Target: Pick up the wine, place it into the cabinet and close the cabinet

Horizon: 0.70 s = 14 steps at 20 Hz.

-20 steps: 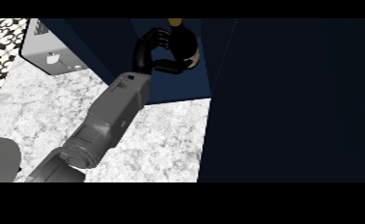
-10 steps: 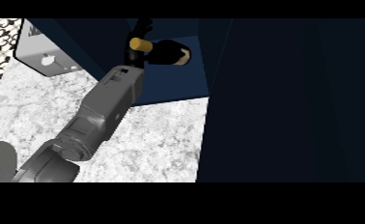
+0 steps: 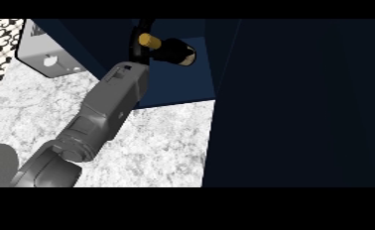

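The wine bottle (image 3: 173, 50) is black with a gold cap. It lies on its side inside the dark blue cabinet (image 3: 176, 87), cap toward the left and base toward the right. My right hand (image 3: 138, 43) is at the cap end, just left of the bottle, with its grey forearm (image 3: 110, 100) running up from the lower left. The black fingers (image 3: 144, 27) stretch upward beside the cap and do not wrap the bottle, whose cap and body show in full. My left hand does not show; only a grey bit of arm (image 3: 4, 162) sits at the lower left edge.
A large dark panel, the cabinet's door (image 3: 293, 105), fills the right half of the view. A light grey box with a white apple-shaped logo stands at the upper left beside a mesh patch (image 3: 10, 31). Speckled white counter (image 3: 161, 144) lies below the cabinet.
The bottle stood upright with my right hand curled round it; it now lies on its side in the cabinet. The hand's fingers have come off its body.
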Each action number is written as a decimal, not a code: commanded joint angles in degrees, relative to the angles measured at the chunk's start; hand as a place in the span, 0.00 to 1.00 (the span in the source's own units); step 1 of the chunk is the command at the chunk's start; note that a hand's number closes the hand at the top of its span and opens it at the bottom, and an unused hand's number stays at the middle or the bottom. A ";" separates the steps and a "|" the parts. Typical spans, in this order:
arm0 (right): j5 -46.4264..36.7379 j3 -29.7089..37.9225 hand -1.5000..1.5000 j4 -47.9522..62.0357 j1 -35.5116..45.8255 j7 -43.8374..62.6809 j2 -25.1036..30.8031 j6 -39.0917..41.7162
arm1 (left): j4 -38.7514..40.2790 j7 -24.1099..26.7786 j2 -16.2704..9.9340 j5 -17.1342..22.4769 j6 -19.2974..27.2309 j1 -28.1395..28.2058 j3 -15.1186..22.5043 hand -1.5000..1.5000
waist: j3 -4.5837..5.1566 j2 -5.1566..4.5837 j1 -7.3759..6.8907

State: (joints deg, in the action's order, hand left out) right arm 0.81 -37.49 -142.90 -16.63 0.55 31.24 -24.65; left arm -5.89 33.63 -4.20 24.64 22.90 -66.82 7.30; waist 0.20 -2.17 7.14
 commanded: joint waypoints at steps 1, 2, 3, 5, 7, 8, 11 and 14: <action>2.89 0.79 0.00 -6.86 -1.85 2.26 0.92 0.25 | -1.93 2.89 -1.85 1.98 -6.81 0.55 -2.27 1.00 | -0.01 -0.04 -0.62; 2.95 0.89 0.00 -7.23 -1.57 3.10 1.19 0.50 | -2.29 3.00 0.00 2.12 -4.65 -1.37 -2.57 1.00 | -0.03 0.15 -0.80; 2.55 1.22 0.00 -9.32 -2.29 4.61 2.06 0.21 | -2.22 2.50 -0.48 2.30 -7.16 -0.99 -2.75 1.00 | 0.00 0.45 -1.10; 1.21 -1.02 0.00 -7.98 -1.79 4.52 0.66 -0.34 | -2.93 3.07 -0.49 2.91 -10.19 -1.68 -3.47 1.00 | 0.04 0.47 -1.24; 2.02 -0.07 0.00 -10.57 -4.37 4.17 2.42 0.09 | -3.38 1.32 0.60 3.61 -11.67 -3.16 -4.14 1.00 | -0.08 1.18 -1.53; 2.67 1.24 0.00 -9.27 -4.07 3.08 1.84 -0.20 | -3.57 7.16 1.29 3.33 -14.01 1.62 -4.03 1.00 | -0.09 0.87 -2.00; 2.44 0.65 0.00 -10.27 -2.38 6.40 1.22 -0.68 | -3.49 4.49 4.06 3.40 -14.14 -1.40 -4.17 0.00 | -0.04 1.04 -2.96; 3.92 4.11 0.00 -11.18 -3.29 6.22 2.13 -0.89 | -3.82 1.56 4.10 3.38 -13.75 -4.22 -4.20 0.00 | -0.14 1.37 -3.44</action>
State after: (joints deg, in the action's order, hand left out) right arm 1.13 -35.04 -143.58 -18.15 1.34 32.52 -24.95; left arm -9.28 36.24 -1.60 27.85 9.82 -69.31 3.32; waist 0.10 -0.99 4.55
